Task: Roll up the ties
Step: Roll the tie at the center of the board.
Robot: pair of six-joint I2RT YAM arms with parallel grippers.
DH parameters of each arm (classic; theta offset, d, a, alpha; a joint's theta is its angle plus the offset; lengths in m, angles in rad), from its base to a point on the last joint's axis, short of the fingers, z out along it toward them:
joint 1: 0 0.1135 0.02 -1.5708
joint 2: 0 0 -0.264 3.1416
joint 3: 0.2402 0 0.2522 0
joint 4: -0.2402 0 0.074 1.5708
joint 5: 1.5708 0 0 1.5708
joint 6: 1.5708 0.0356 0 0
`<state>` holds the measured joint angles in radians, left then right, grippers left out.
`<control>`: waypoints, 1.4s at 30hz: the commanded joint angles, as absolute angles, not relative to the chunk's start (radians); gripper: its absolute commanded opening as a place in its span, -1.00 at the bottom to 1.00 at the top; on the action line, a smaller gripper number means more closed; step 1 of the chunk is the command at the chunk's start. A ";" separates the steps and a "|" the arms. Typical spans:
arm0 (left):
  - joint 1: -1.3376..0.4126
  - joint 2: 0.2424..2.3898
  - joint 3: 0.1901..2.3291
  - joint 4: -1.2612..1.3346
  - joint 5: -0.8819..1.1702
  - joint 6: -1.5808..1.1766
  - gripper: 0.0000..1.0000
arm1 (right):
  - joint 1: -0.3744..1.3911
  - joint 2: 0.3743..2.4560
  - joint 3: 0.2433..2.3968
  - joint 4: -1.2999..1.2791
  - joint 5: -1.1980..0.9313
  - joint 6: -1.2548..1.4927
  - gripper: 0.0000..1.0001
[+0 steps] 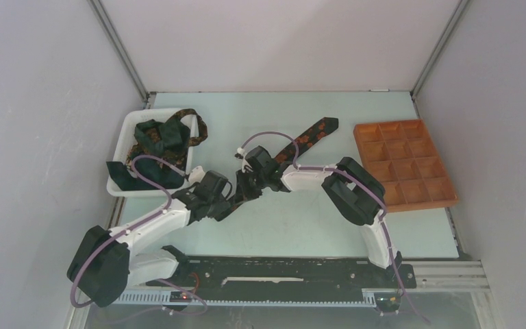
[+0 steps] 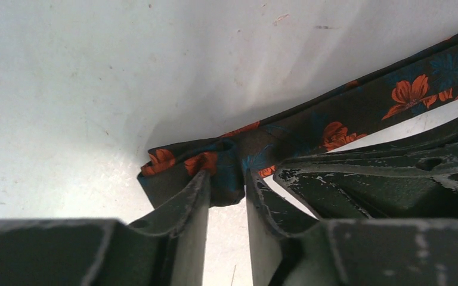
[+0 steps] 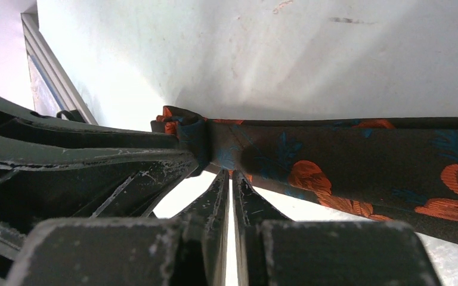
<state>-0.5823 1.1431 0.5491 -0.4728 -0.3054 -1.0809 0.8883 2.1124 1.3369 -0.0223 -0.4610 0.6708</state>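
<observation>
1. Left wrist view: the left claw (image 2: 226, 186) is closed down to a narrow gap on the folded narrow end of the floral tie (image 2: 364, 107), with cloth between its fingers (image 2: 194, 196) but not yet gripped.
2. Right wrist view: the right claw (image 3: 231, 180) has its fingers almost together, with the tips at the tie's near edge just beside that fold. I cannot tell whether any cloth is nipped between them.
3. The two claws meet tip to tip near the middle of the worktop (image 1: 301, 226), and each blocks part of the other's view.
4. From there the tie runs flat and straight towards the far right, its pointed wide end lying free.
5. At the left edge, a white bin (image 1: 124, 133) holds more ties (image 1: 157, 137) in a loose heap.
6. At the right edge sits an orange-brown compartment tray (image 1: 452, 199), well apart from the tie.
</observation>
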 commanded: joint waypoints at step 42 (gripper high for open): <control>-0.607 0.967 0.381 -0.332 -0.383 -1.136 -1.00 | 0.916 2.154 1.418 0.072 -0.548 0.643 -0.22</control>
<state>-0.6003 0.9955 0.4065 -0.3393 -0.3489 -1.1244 0.9089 2.1296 1.3655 0.0692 -0.5285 0.6621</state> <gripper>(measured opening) 0.003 0.389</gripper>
